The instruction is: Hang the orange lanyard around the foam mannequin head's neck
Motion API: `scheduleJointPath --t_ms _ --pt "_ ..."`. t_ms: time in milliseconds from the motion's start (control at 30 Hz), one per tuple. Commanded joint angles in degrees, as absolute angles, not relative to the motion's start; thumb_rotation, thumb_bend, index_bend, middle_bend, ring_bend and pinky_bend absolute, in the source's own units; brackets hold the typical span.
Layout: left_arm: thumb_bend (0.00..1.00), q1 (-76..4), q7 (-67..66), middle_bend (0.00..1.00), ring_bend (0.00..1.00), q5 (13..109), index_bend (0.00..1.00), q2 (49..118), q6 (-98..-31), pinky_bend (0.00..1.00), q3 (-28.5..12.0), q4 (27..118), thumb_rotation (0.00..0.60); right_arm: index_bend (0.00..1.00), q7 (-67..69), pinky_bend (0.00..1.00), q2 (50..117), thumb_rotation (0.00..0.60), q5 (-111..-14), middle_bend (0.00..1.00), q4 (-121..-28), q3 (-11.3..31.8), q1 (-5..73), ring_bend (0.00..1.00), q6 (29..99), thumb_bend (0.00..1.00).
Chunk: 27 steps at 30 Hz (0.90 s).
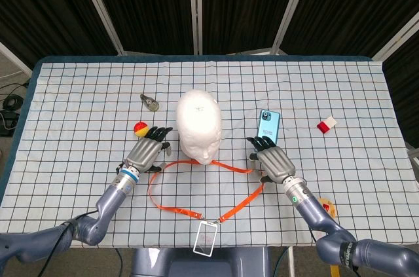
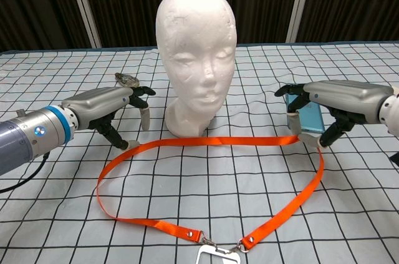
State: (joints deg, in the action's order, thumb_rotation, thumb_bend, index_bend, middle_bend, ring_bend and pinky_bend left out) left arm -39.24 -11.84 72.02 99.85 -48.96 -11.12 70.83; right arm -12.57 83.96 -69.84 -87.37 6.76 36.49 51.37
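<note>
A: Status? Start with the big stuff.

B: The table [image 1: 340, 87] with the checked cloth carries the white foam mannequin head [image 2: 196, 39], upright at centre. The orange fabric lanyard [image 2: 206, 141] lies open in a loop in front of the neck, its clear badge holder [image 1: 207, 236] at the near edge. Nothing is round the neck yet.

A: Hands?

B: Your right hand [image 2: 324, 98] pinches the strap at its right bend, and the far run lifts off the cloth there. Your left hand [image 2: 109, 103] hangs over the strap's left end, fingers [image 2: 144, 118] curled down and apart, holding nothing as far as I can tell.

A: So which step?

B: Pickup, I'd say, one side taken. Next you need the left fingers closed on the strap near that bend, then both hands raising the loop wide enough to clear the crown before lowering it behind the head.

A: Risks?

B: The foam looks light, so a snag on the chin could tip it.
</note>
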Motion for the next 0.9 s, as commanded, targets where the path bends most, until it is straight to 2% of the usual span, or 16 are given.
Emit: scheduleJointPath --t_ms 33,367,900 --pt "0.34 -39.8 -10.4 0.00 0.00 72.5 0.48 101.0 -48.5 0.00 -10.6 69.7 0.600 0.74 -12.5 0.00 84.0 0.600 -69.9 0.05 -87.2 6.7 36.6 0.00 51.3 0.44" --pt "0.35 -40.7 -8.8 0.00 0.00 72.7 0.49 102.8 -48.6 0.00 -10.2 68.2 0.600 0.74 -12.2 0.00 83.8 0.600 -70.2 0.05 -87.2 6.4 36.6 0.00 51.6 0.44" --pt "0.35 -39.8 -8.1 0.00 0.00 70.9 0.48 102.1 -51.1 0.00 -10.4 71.9 0.600 0.75 -11.3 0.00 83.4 0.600 -70.8 0.06 -87.4 6.2 36.5 0.00 52.3 0.44"
